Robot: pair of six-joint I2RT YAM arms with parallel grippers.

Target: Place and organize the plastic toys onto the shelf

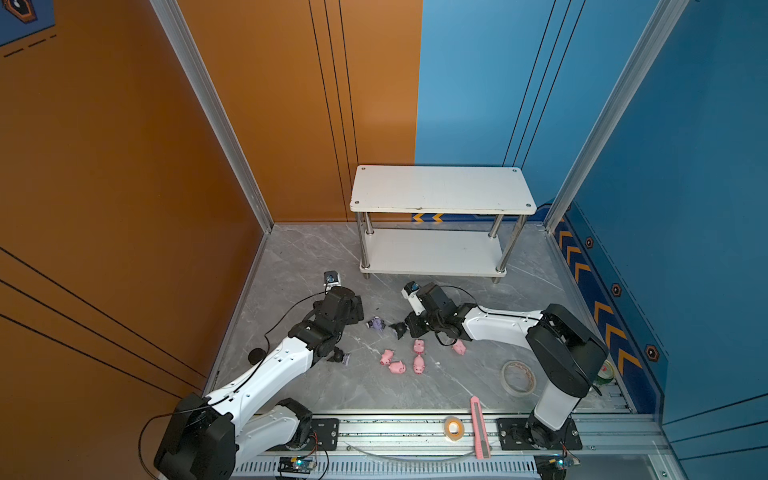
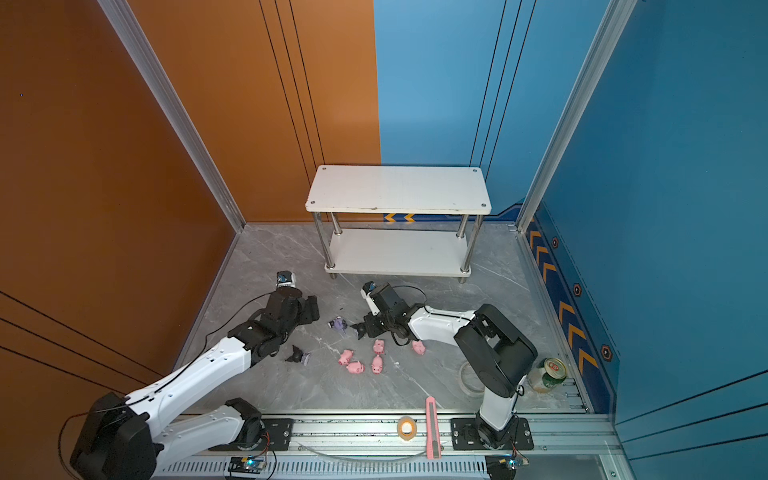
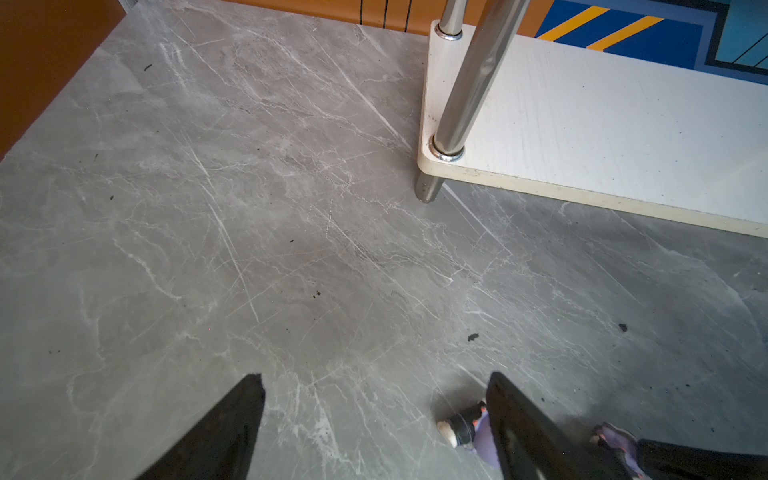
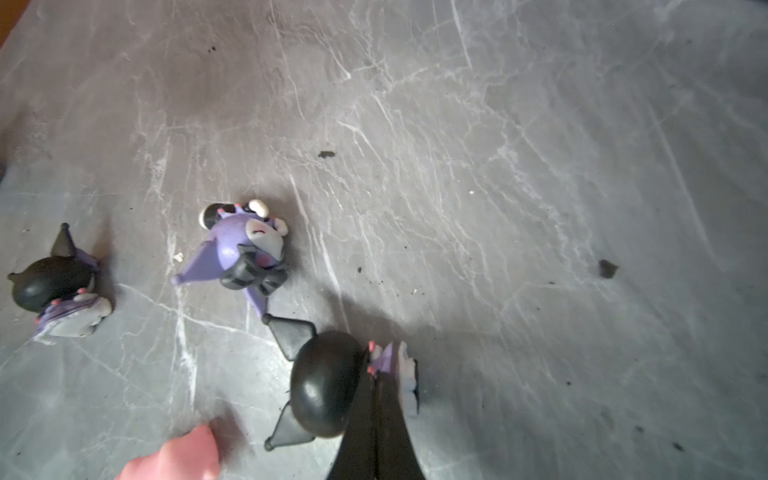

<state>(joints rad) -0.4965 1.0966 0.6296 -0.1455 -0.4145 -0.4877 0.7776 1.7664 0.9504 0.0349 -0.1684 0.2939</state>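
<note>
While the right gripper point(image 4: 376, 376) sits low over the grey marbled tabletop point(image 1: 316, 266), its jaws are pressed fully together. The tips lie at a black-eared figurine point(image 4: 324, 382), between its black head and its purple-and-white body (whether any part of it is actually pinched cannot be told).

The left gripper point(image 3: 374, 376) is released: its fingers point(image 3: 232, 424) stand wide apart over bare tabletop. A purple-hooded figurine point(image 3: 463, 428) lies on its side just beside one finger, outside the gap. In both top views this toy sits between the two grippers.

A third figurine point(image 1: 338, 356) lies on the tabletop close against the left forearm.

The five pink pig figures point(image 1: 419, 365) lie in a loose cluster on the tabletop, nearer the camera than the right gripper. One of them lies a little apart, beside the right arm.

The shelf point(image 1: 440, 189) stands at the back of the tabletop, well apart from every toy.
</note>
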